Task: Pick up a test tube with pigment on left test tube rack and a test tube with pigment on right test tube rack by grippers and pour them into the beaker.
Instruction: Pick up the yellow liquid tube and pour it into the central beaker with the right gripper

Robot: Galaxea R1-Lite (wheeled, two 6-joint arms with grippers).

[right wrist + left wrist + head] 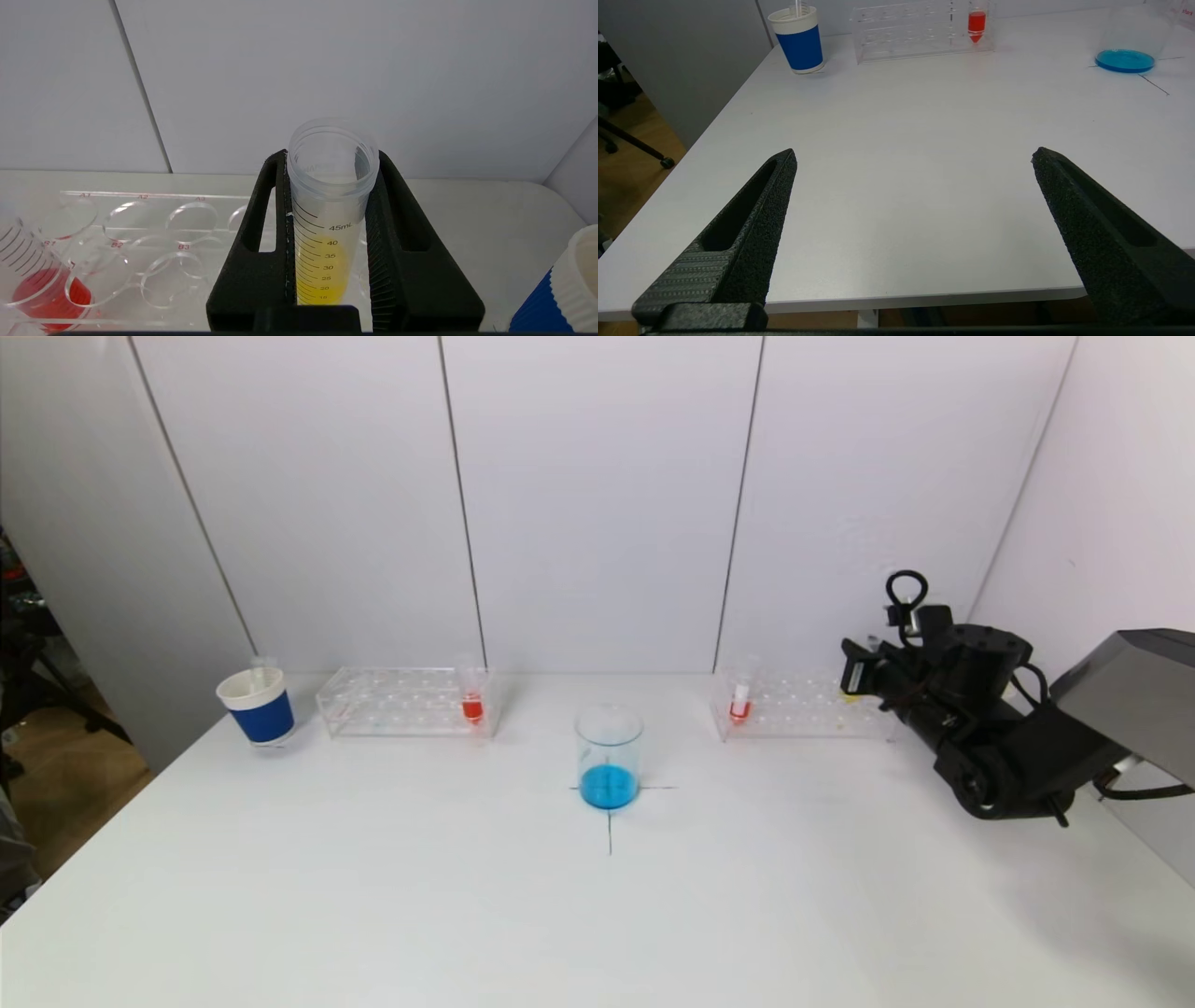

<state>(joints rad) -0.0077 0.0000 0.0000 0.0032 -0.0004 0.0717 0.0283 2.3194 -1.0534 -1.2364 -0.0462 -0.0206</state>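
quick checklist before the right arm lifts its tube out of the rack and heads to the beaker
1. Right gripper shut on the yellow tube: ok, fingers press both sides.
2. Yellow tube upright, mouth open and up: ok.
3. Tube clear of the right rack: cannot tell, its lower end is hidden.
4. Beaker upright on its cross mark, blue liquid inside: ok.
5. Table between right rack and beaker free of obstacles: ok.
6. Left gripper open, holding nothing, near the table's front edge, far from the left rack: ok.
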